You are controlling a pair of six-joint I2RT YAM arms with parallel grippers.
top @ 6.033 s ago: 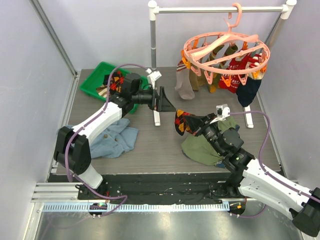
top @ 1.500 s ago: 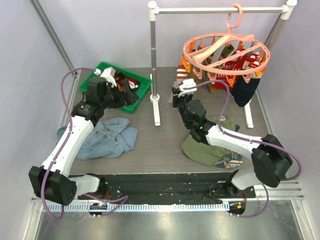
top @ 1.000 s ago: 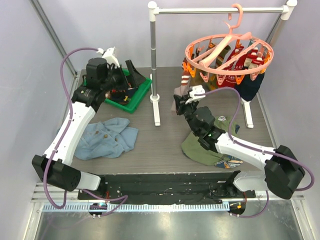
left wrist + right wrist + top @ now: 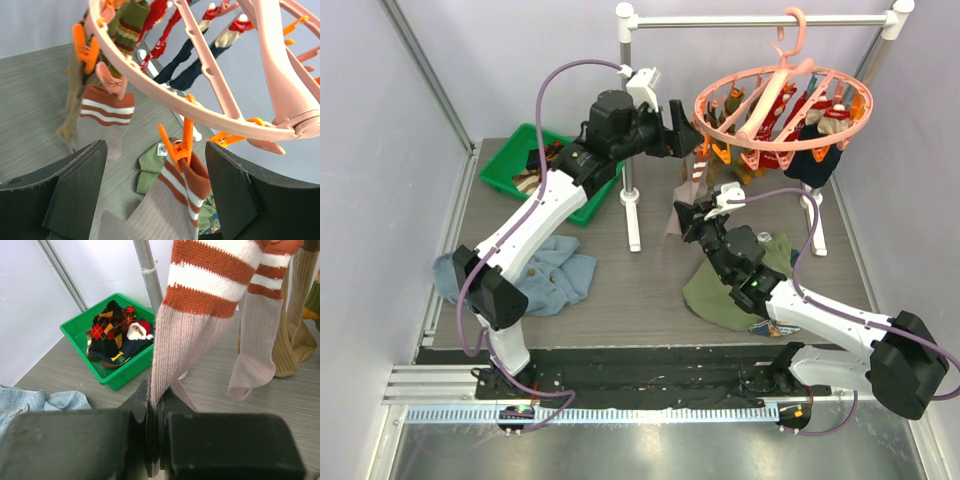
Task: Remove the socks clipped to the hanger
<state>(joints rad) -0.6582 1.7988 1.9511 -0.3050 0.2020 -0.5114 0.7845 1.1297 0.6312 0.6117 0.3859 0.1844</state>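
Two grippers close to the hanger (image 4: 782,80), hooked on the rail stand (image 4: 625,100) at the back right of the table (image 4: 620,290), ring tilted. Up high, just beside the ring's left edge: left gripper (image 4: 682,130), jaws spread wide, holding nothing. Between its dark fingers (image 4: 75,190) in the left wrist view: an orange peg (image 4: 181,145) biting the cuff of a striped sock (image 4: 175,195), close ahead, not touched. Lower, under the ring's left side: right gripper (image 4: 686,213), fingers pressed together on the toe end of a pinkish sock (image 4: 185,335) with a rust-and-white cuff, top end clipped above. Same sock as in the left wrist view or not: cannot tell. Just beside it, a second striped sock (image 4: 255,340) hanging free, then a tan sock (image 4: 295,325). Around the rest of the ring: more socks (image 4: 810,130), red, navy, olive. Off to the left, a green bin (image 4: 510,165) with loose socks (image 4: 117,335) inside. On the table, a denim garment (image 4: 555,280) and an olive garment (image 4: 720,290) beneath the right arm.
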